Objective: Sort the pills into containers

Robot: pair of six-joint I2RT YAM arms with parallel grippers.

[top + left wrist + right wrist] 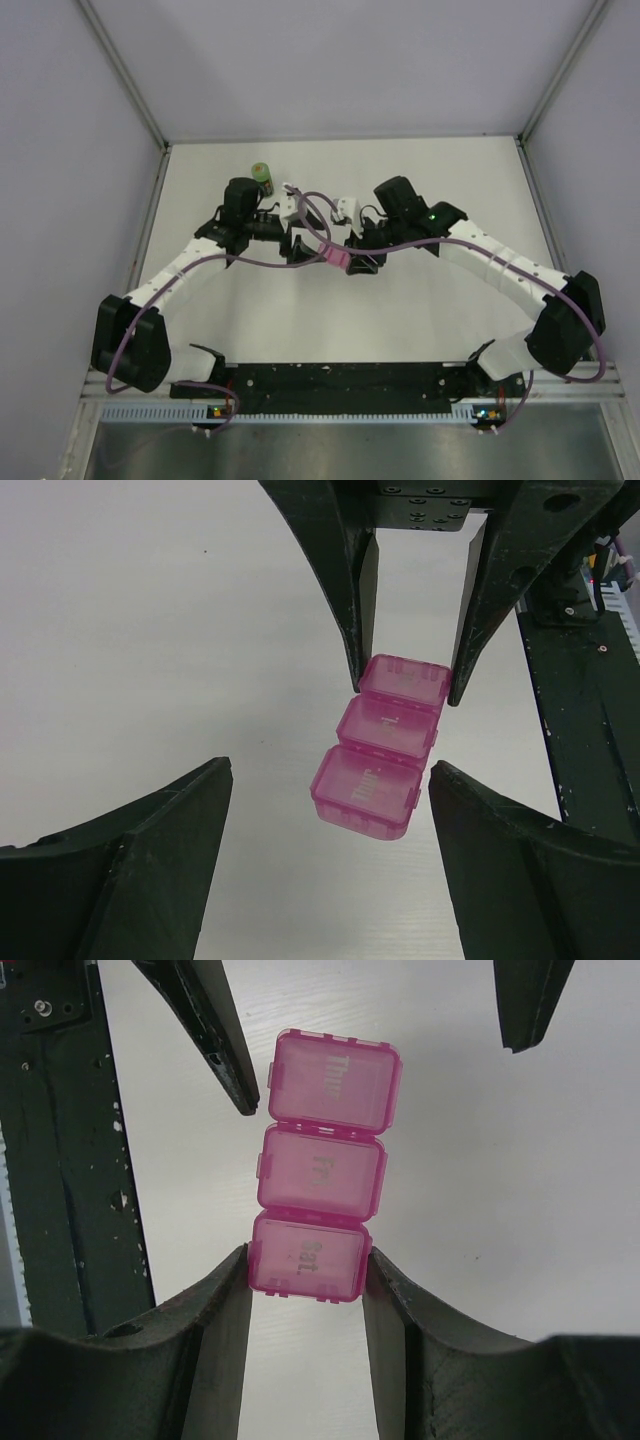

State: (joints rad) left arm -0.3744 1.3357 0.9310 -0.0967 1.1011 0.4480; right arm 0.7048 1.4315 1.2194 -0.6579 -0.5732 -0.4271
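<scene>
Right gripper (pixel 306 1260), pinching the "Sat." end cell of the pink pill box (pixel 322 1175), sets its long axis toward 10 o'clock, where the left gripper (pixel 330 770), spread wide, flanks the "Thu" end untouched, midway between both arms.

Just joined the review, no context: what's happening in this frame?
The right gripper has its jaws shut on the Sat end of the pink pill box. The left gripper is open, its jaws straddling the Thu end without gripping. All three lids look closed. A green bottle sits farther back, beyond the left arm. No loose pills show.
</scene>
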